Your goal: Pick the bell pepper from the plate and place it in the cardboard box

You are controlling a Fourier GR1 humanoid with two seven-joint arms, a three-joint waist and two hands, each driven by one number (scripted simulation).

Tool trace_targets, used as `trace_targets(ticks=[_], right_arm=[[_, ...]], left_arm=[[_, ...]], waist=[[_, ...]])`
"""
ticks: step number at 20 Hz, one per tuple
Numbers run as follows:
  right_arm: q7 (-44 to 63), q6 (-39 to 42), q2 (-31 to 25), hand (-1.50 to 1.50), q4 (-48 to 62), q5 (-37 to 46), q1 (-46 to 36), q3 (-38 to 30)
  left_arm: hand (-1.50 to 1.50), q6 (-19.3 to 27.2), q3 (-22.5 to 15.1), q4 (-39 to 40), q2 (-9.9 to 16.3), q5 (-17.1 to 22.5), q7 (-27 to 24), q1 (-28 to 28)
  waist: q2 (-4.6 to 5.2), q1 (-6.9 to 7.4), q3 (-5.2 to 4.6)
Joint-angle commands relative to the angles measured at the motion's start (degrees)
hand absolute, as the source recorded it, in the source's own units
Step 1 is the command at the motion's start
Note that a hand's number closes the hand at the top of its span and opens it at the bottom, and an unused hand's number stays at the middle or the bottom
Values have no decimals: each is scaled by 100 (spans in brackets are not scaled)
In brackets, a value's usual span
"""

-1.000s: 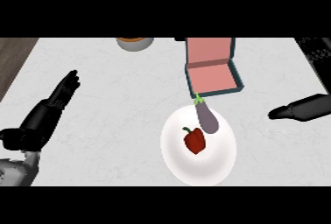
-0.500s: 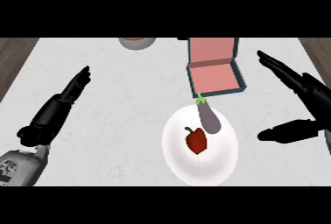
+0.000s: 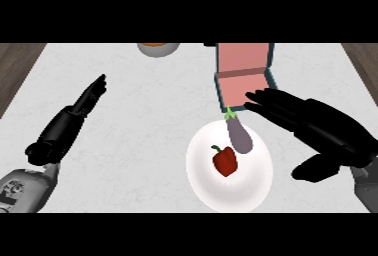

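A red bell pepper [image 3: 226, 161] lies in the middle of a white plate [image 3: 214, 192]. A purple eggplant [image 3: 239, 134] rests across the plate's upper right rim. Behind the plate stands the cardboard box [image 3: 244, 81], pink inside, with its lid up. My right hand [image 3: 319, 129] hovers open to the right of the plate, its fingers stretched toward the box's near edge and its thumb hanging lower right. It holds nothing. My left hand [image 3: 72, 120] is open at the left, fingers straight and pointing away, well clear of the plate.
A bowl with an orange filling [image 3: 157, 48] sits at the counter's far edge, left of the box. Dark wooden floor shows past the counter's left [image 3: 15, 65] and right edges. Bare marble counter lies between the left hand and the plate.
My right hand has swung left and down, from beside the box toward the plate's right edge. The left forearm has shifted slightly. The pepper and eggplant have not moved.
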Motion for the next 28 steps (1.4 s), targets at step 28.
trace_targets(ticks=[28], right_arm=[[3273,1589,2338,-150,-166,3255,429,2248]], left_arm=[[0,-587,670,279,-744,-814,-74,-81]], waist=[[18,-28,11]])
